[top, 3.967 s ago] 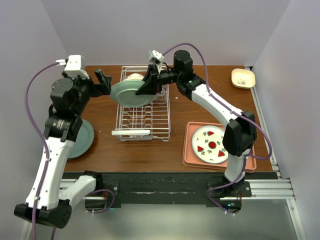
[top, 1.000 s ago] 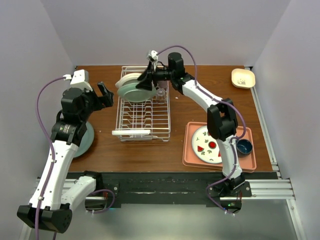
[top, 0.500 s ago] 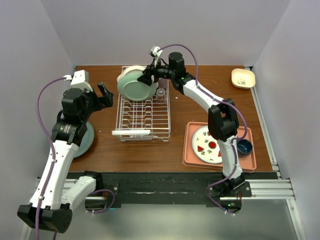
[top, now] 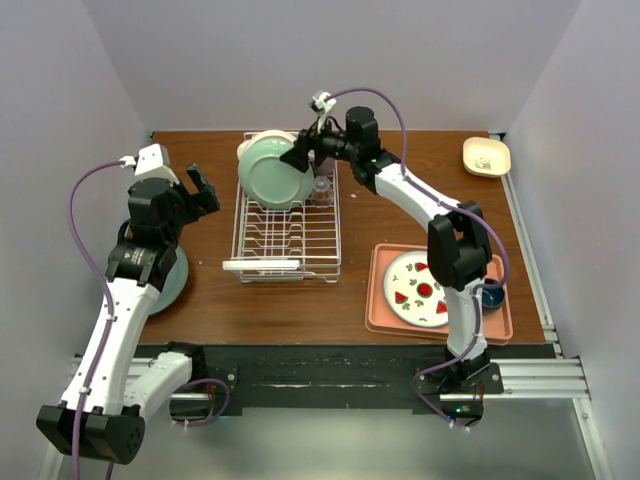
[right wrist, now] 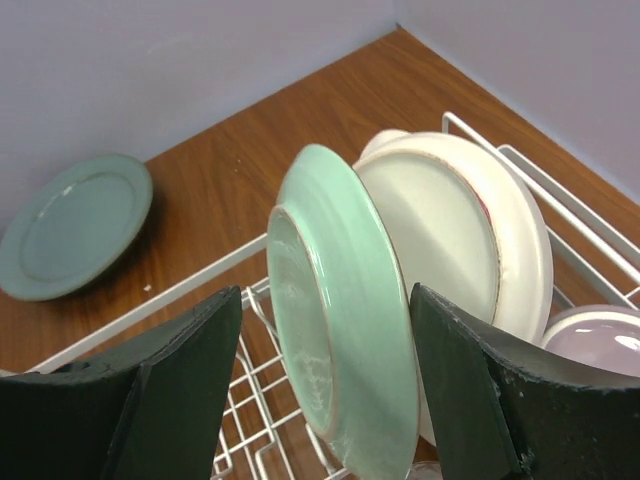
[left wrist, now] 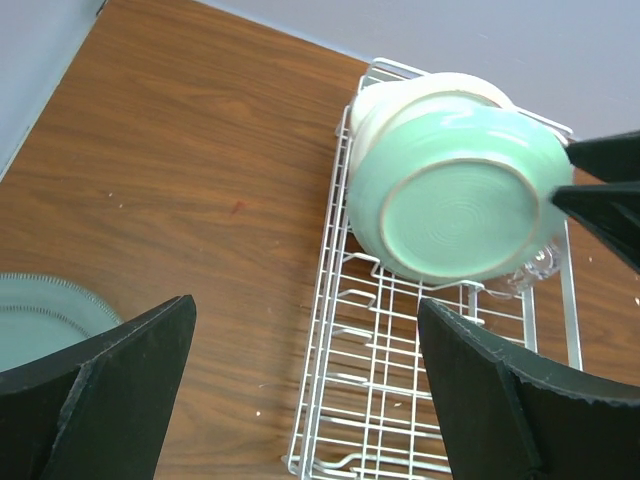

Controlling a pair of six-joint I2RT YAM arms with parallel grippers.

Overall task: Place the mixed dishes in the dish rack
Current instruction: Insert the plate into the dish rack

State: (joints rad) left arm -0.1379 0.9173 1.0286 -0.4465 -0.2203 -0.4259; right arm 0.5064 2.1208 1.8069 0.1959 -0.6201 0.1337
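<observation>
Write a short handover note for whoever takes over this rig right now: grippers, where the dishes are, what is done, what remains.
Left gripper: open, empty, left of the dish rack.
Right gripper: open, jaws either side of the rim of the green plate, which stands at the rack's far end; it does not appear to be clamping.
Done: that plate, a cream plate behind it and a translucent cup beside them are in the rack.
Left to load: second green plate on the table, patterned plate and dark bowl on the pink tray, small cream dish at the far right corner.
</observation>
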